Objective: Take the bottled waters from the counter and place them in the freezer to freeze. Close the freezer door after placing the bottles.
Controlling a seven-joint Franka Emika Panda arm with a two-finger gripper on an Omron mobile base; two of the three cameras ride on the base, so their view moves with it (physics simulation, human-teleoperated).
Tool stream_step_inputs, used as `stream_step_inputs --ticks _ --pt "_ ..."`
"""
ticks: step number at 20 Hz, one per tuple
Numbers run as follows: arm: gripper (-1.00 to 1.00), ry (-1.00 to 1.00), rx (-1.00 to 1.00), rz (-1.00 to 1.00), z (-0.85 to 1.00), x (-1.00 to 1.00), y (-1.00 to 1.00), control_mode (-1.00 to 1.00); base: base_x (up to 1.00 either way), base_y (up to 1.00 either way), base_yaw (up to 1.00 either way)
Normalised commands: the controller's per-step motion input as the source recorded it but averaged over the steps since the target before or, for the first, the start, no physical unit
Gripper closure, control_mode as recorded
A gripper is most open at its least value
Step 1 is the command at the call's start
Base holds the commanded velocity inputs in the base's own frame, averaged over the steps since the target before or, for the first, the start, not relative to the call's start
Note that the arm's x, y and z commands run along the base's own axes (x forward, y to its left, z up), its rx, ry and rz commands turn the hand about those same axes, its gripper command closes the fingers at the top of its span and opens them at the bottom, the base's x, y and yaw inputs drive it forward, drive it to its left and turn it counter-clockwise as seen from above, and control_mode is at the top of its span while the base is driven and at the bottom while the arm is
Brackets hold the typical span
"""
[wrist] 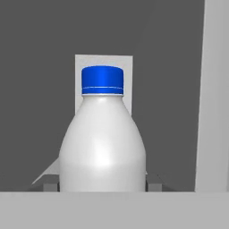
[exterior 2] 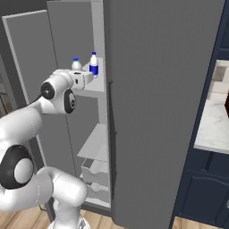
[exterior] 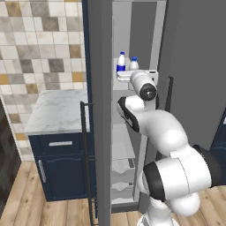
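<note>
From my left base view I see the marble counter point(exterior: 57, 112) beside the freezer door point(exterior: 100, 110), and both bottles at an upper freezer shelf point(exterior: 126, 76): the dark-blue-labelled bottle point(exterior: 121, 62) standing on the left, the plain whitish bottle point(exterior: 133, 64) held just beside it. My right base view shows the freezer point(exterior 2: 96, 134) interior with white drawers point(exterior 2: 96, 172) at the bottom. My hand view gives the plain whitish bottle close up, upright. My gripper point(exterior: 145, 74) is closed around that whitish bottle at the shelf.
</note>
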Motion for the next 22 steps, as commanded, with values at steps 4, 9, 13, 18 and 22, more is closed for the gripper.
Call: stream_step_inputs --ticks 4,9,13,18,22 --pt "1.0 0.0 0.0 0.0 0.0 0.26 0.0 -1.0 0.0 0.0 0.0" --pt "1.0 0.02 0.0 0.0 -0.05 0.31 0.0 -1.0 0.0 0.0 0.0" --pt "1.0 0.02 0.0 0.0 -0.13 0.32 0.0 -1.0 0.0 0.0 0.0" --pt "1.0 0.02 0.0 0.0 -0.2 0.31 0.0 -1.0 0.0 0.0 0.0" --pt "1.0 0.0 0.0 0.0 -0.22 0.22 0.0 -1.0 0.0 0.0 0.0"
